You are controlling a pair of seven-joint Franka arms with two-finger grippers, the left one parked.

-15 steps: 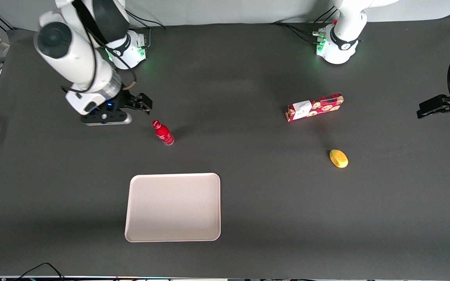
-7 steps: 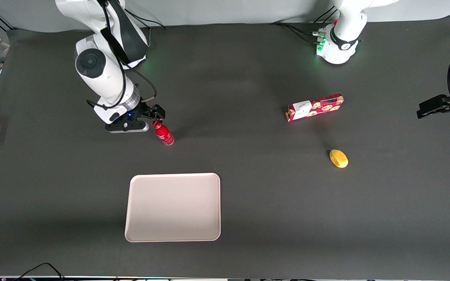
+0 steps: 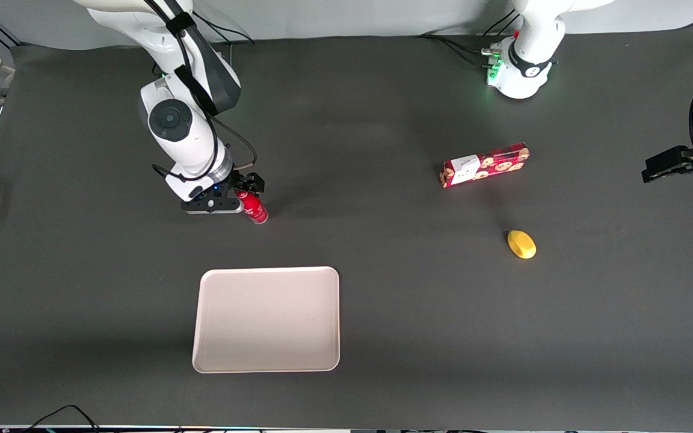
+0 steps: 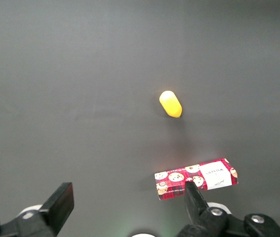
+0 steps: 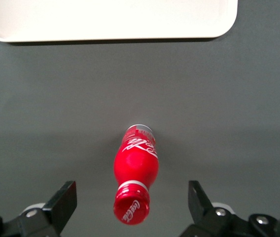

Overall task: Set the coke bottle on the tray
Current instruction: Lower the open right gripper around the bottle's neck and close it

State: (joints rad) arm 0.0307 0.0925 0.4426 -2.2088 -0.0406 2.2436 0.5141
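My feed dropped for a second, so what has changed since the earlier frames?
The gripper came down from higher up to directly above the bottle, fingers open on either side, nothing grasped. Bottle, tray, cookie box and lemon have not moved.

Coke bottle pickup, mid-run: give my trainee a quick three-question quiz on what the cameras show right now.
1. True or false: the coke bottle already stands on the tray.
2. Multiple choice: how is the gripper set around the bottle? A) shut on its cap B) open, a finger on either side, not touching C) open, above the tray
3. Fill in: the two things toward the parked arm's end of the table are a cookie box and a yellow ____.

Key
1. False: it stands upright on the table, farther from the front camera than the tray.
2. B.
3. Fruit, probably a lemon.
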